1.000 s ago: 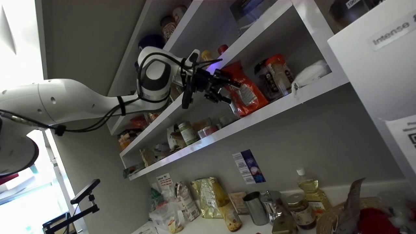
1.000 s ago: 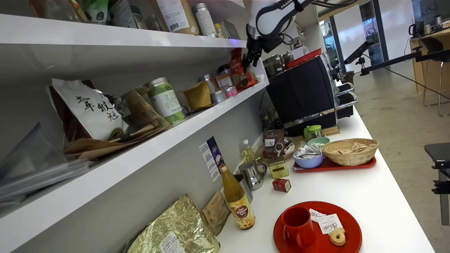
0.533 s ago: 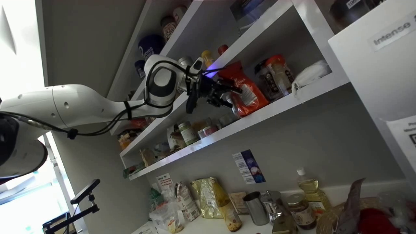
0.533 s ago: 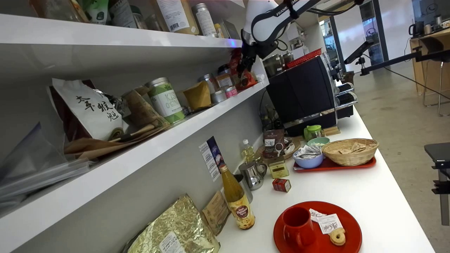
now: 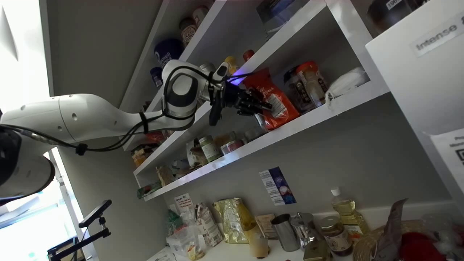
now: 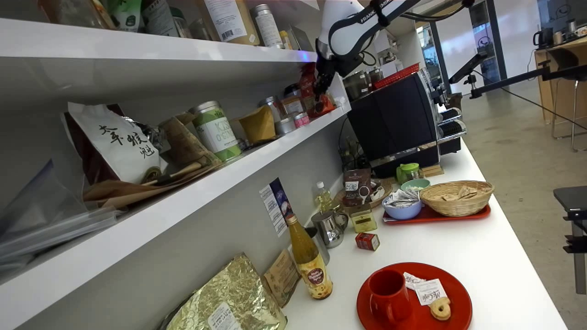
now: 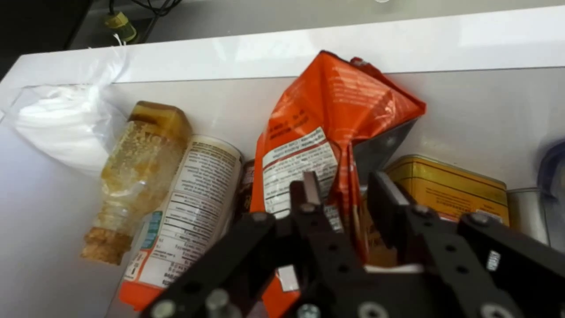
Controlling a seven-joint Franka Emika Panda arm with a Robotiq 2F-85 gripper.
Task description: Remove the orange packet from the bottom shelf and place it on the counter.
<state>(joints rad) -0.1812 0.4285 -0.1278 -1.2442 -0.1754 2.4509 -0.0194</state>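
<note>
Jaws of the gripper (image 7: 345, 190) had drawn closer together over the last half second, while the packet (image 7: 304, 117) had kept its place, standing on the shelf (image 5: 290, 128). They were parted partway, a finger to either side of the packet's creased edge; a gap seemed to show by the crease, and whether either finger touched it could not be made out. Grasping looked to be the step in hand. Next, the jaws needed to close firmly on that fold, then draw the packet clear of the tin (image 7: 446, 187) and lower it to the counter (image 6: 426, 243).
</note>
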